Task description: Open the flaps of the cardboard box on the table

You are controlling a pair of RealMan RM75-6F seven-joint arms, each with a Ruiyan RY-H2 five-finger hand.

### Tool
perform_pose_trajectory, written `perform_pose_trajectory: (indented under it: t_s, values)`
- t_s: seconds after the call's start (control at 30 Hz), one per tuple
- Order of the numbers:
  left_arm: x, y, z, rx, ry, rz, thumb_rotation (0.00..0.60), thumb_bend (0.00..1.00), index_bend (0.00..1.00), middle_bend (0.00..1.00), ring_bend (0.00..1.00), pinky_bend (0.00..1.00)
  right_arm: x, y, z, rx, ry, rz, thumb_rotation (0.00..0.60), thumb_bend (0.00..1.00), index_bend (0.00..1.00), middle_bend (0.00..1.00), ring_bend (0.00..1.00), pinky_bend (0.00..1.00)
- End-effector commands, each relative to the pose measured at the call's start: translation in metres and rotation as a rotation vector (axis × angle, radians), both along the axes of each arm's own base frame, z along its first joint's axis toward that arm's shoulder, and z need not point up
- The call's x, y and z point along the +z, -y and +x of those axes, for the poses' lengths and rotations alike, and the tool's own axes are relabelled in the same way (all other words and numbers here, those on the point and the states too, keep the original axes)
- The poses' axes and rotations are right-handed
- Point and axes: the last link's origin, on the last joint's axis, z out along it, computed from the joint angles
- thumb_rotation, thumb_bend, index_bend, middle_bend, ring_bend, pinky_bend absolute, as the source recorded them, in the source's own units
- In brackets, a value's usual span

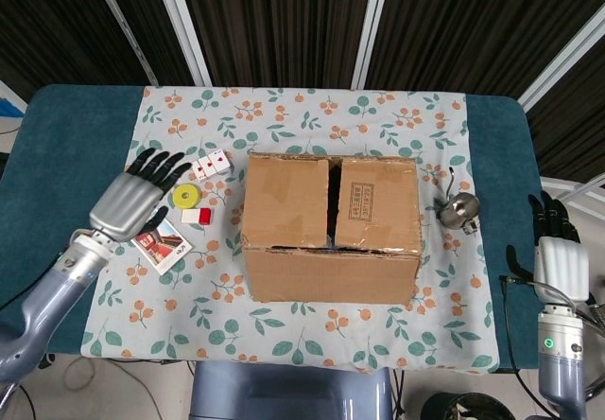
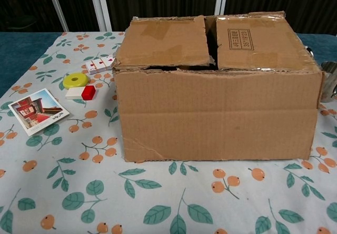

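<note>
The cardboard box (image 1: 331, 226) (image 2: 216, 86) stands in the middle of the floral cloth, its two top flaps down with a narrow dark gap (image 1: 334, 198) between them. My left hand (image 1: 132, 200) hovers left of the box above the small items, fingers spread and holding nothing. Far off at the table's right edge is my right hand (image 1: 558, 254), fingers straight and empty. Neither hand shows in the chest view.
Left of the box lie a yellow ring (image 1: 187, 195), a red-and-white block (image 1: 198, 216), a picture card (image 1: 159, 240) and red-and-white playing cards (image 1: 209, 163). A small metal cup (image 1: 459, 211) stands right of the box. The table (image 1: 66, 146) has teal margins on both sides.
</note>
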Motion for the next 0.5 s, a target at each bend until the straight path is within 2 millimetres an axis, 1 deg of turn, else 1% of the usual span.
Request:
perform_pose_trajectory:
  t_s: [0.03, 0.07, 0.17, 0.33, 0.5]
  values:
    - [-0.009, -0.016, 0.056, -0.137, -0.057, -0.064, 0.600, 0.63, 0.01, 0.01, 0.02, 0.09, -0.002, 0.002, -0.004, 0.003, 0.033, -0.012, 0.600, 0.45, 0.00, 0.00, 0.00, 0.23]
    - [-0.012, -0.019, 0.065, -0.160, -0.069, -0.073, 0.600, 0.66, 0.01, 0.04, 0.04, 0.12, -0.002, 0.002, -0.004, 0.003, 0.041, -0.013, 0.600, 0.46, 0.00, 0.00, 0.00, 0.23]
    - [-0.027, -0.028, 0.096, -0.245, -0.121, -0.114, 0.600, 0.70, 0.03, 0.10, 0.09, 0.18, -0.002, 0.004, -0.007, 0.000, 0.069, -0.015, 0.600, 0.46, 0.00, 0.00, 0.00, 0.23]
    - [-0.052, -0.039, 0.136, -0.340, -0.203, -0.184, 0.600, 0.71, 0.08, 0.17, 0.11, 0.19, -0.004, 0.004, -0.010, -0.009, 0.094, -0.006, 0.600, 0.47, 0.00, 0.00, 0.00, 0.23]
    - [-0.081, -0.048, 0.174, -0.414, -0.285, -0.266, 0.600, 0.73, 0.11, 0.20, 0.13, 0.21, -0.005, 0.005, -0.012, -0.015, 0.122, -0.009, 0.600, 0.47, 0.00, 0.00, 0.00, 0.23]
